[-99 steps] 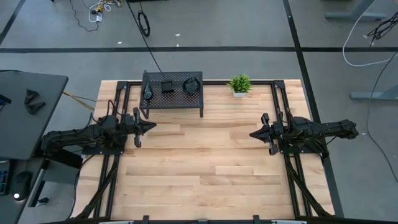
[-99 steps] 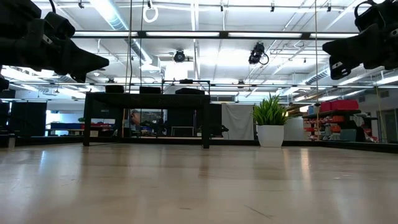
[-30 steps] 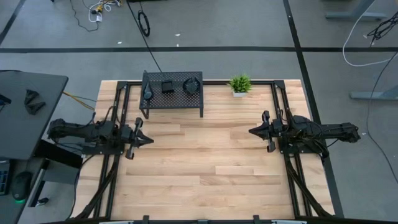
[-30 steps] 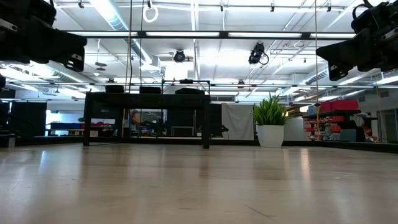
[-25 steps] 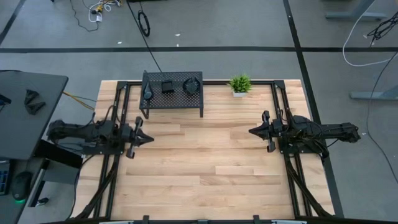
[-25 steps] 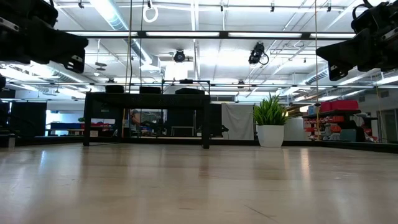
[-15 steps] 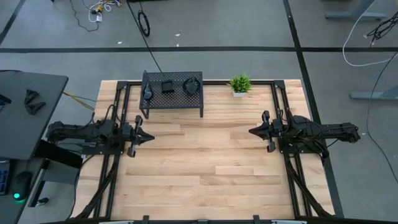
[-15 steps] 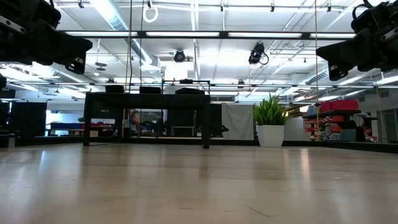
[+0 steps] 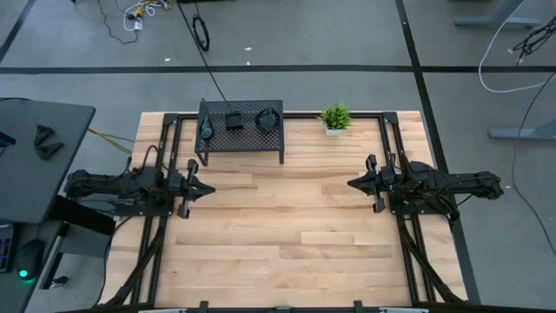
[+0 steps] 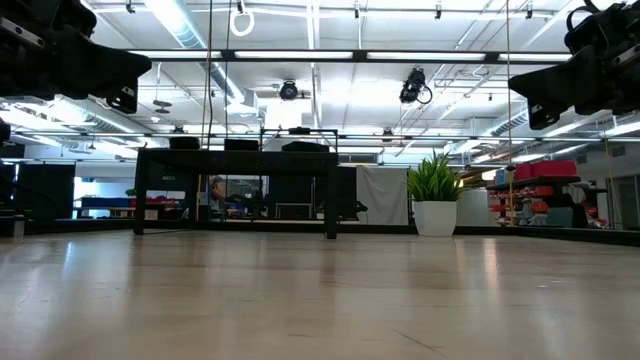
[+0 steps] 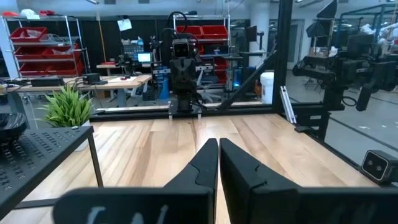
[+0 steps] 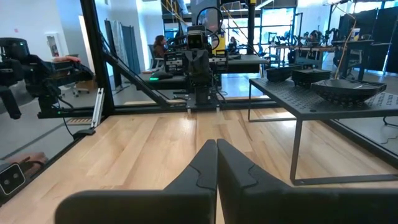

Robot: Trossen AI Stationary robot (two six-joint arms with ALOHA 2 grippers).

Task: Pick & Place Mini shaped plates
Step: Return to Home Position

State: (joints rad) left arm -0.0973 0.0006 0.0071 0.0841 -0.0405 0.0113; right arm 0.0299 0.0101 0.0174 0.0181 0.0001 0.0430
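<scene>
My left claw (image 9: pixel 207 189) hangs over the left side of the bench (image 9: pixel 287 235), near the front of the rack (image 9: pixel 248 139). Its fingers are pressed together with nothing between them, and my own wrist view shows the two tips meeting in a thin seam. My right claw (image 9: pixel 354 184) hangs opposite, over the right side, pinched just as narrow and just as empty. The two point at each other across bare wood, well apart. The plates (image 9: pixel 235 120) sit in three small stacks on top of the rack at the far edge of the bench, with the plant (image 9: pixel 334 116) just beside it. I can find no plate down on the wood. From that I judge the placing is done and the step in hand is going home to rest. The arms look almost mirrored, so I reckon little travel is left, if any. What it calls for is no grasp at all. I should keep both claws narrow, fold each arm in towards its own side, and carry the left one wide of the rack's near legs so the stacks are not jarred.
</scene>
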